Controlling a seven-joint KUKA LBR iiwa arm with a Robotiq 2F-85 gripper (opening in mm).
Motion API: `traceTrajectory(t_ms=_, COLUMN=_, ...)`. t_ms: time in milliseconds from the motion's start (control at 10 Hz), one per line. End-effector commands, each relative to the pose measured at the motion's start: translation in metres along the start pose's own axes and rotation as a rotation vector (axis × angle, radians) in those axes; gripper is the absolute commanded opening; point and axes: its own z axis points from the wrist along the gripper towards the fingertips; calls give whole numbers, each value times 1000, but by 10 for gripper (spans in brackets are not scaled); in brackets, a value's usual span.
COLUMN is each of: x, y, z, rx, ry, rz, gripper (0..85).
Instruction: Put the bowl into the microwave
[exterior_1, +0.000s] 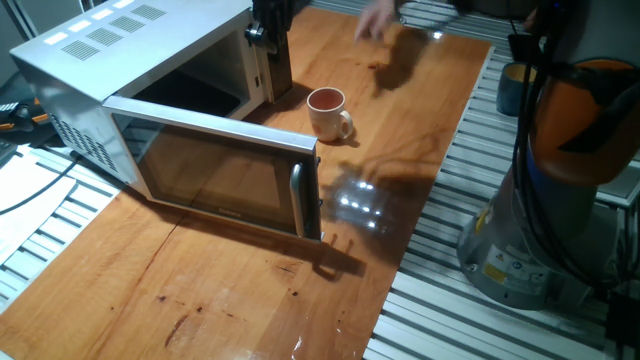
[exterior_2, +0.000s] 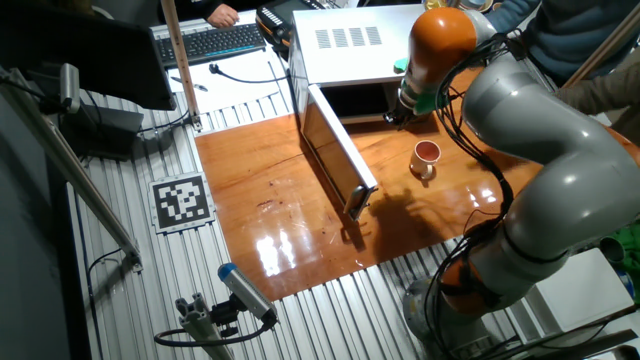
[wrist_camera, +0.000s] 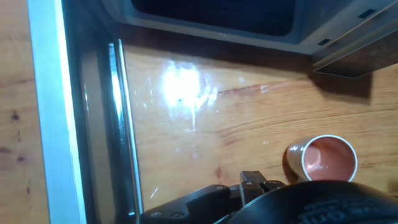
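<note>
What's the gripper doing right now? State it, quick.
Gripper: up by the open silver-white microwave, fingers closed. It holds nothing; the small cream-white bowl stands apart on the wooden table.

I see the microwave (exterior_1: 120, 90) cavity open toward the bowl (exterior_1: 327, 112), bare table (exterior_1: 240, 290) between; the swung-out door (exterior_1: 225, 175) walls one side.

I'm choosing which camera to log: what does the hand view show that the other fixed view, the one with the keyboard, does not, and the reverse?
Only the hand view shows the bowl from above at close range, its reddish inside plain. Only the other fixed view shows the whole arm, the keyboard and the printed marker. Both show the bowl standing free on the table and the microwave with its door open.
</note>
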Motion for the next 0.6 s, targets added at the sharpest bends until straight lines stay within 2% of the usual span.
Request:
traceTrajectory(t_ms=0, x=2, y=0, z=0, rx=-4, ry=2, rz=-8, gripper=0)
traceTrajectory(t_ms=500, x=2, y=0, z=-1, rx=9, ry=-1, rz=15, gripper=0)
